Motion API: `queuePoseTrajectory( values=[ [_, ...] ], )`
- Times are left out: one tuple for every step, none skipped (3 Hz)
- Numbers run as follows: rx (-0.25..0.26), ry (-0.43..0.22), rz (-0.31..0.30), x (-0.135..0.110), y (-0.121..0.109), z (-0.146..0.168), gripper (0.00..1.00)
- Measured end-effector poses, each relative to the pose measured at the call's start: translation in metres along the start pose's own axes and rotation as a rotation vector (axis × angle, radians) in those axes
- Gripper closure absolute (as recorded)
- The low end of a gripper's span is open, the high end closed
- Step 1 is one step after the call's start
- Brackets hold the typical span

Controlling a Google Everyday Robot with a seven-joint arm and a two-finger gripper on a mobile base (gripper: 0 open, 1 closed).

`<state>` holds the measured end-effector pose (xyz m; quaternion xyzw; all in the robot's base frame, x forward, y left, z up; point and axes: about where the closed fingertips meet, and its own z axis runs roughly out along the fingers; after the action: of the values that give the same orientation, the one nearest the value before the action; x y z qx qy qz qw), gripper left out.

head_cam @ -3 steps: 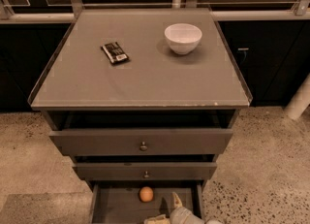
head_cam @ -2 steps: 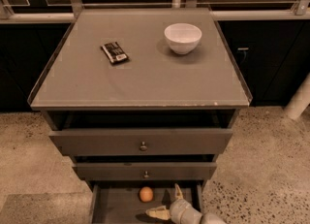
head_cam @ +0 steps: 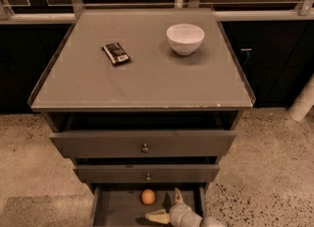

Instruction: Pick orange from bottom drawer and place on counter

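Orange (head_cam: 147,196) on the bottom drawer (head_cam: 117,211) floor — below the worktop's (head_cam: 147,83) front edge.
The gripper (head_cam: 167,206) sits in the drawer just right of it, jaws spread open and empty — not touching the fruit.

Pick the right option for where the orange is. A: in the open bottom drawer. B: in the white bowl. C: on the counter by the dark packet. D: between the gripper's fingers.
A: the orange lies on the floor of the bottom drawer, and the open gripper sits beside it in the drawer, apart from it.
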<state>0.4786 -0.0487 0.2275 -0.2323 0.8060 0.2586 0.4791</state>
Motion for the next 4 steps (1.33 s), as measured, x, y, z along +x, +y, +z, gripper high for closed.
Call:
queuePoseTrajectory(
  values=[
    [-0.043, -0.022, 0.020, 0.001, 0.010, 0.026, 0.00],
    [-0.079, -0.032, 0.010, -0.001, 0.015, 0.047, 0.00],
    [-0.102, -0.025, -0.046, -0.010, 0.017, 0.065, 0.00],
    [-0.105, -0.003, -0.042, -0.005, 0.017, 0.066, 0.00]
  ],
)
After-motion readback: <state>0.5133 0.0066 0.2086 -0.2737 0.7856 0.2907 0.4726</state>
